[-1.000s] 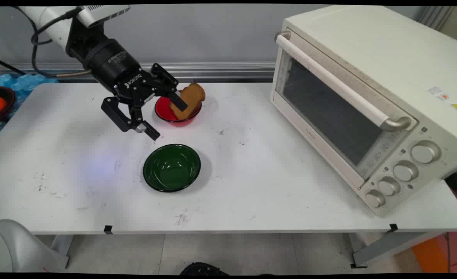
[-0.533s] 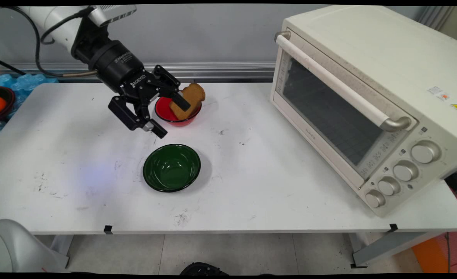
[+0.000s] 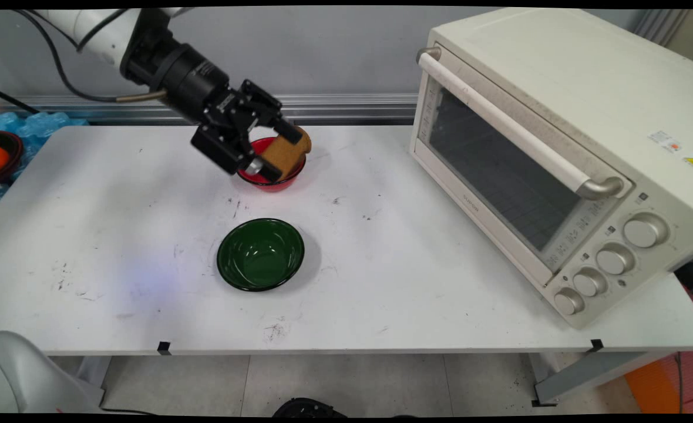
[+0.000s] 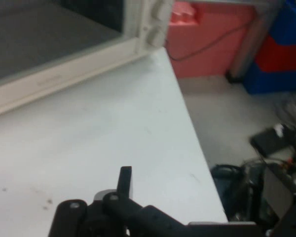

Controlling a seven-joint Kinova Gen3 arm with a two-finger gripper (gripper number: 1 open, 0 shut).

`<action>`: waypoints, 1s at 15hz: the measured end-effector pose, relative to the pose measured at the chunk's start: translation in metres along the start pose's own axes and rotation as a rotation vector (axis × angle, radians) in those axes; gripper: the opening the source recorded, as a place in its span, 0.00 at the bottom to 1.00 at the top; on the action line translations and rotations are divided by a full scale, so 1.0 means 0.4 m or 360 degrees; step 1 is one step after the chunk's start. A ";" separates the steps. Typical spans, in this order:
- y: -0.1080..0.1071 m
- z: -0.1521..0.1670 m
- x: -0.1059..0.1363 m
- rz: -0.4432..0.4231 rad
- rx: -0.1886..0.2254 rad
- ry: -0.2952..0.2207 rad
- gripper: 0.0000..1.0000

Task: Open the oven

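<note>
The black hand (image 3: 281,151) has its fingers spread and, in the main view, overlapping a brown, rounded slice of bread (image 3: 288,154), whose lower part is hidden inside a glossy red bowl (image 3: 271,183) on the white table (image 3: 382,282). I cannot tell whether the fingers actually press the bread. A shiny dark green bowl (image 3: 261,254) sits nearer, well apart from the boxy cream toaster oven (image 3: 558,147).

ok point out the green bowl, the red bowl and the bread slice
green bowl (image 3: 260,254), main view, inner bottom of the bowl
red bowl (image 3: 276,183), main view, near outer wall
bread slice (image 3: 286,154), main view, flat brown face
</note>
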 end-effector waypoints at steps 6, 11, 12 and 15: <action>0.007 0.017 0.081 -0.0177 0.0227 0.0069 1.00; 0.010 0.058 0.180 -0.0257 0.0348 0.0106 1.00; 0.010 0.066 0.198 -0.0267 0.0366 0.0111 1.00; 0.007 0.092 0.256 -0.0299 0.0431 0.0120 1.00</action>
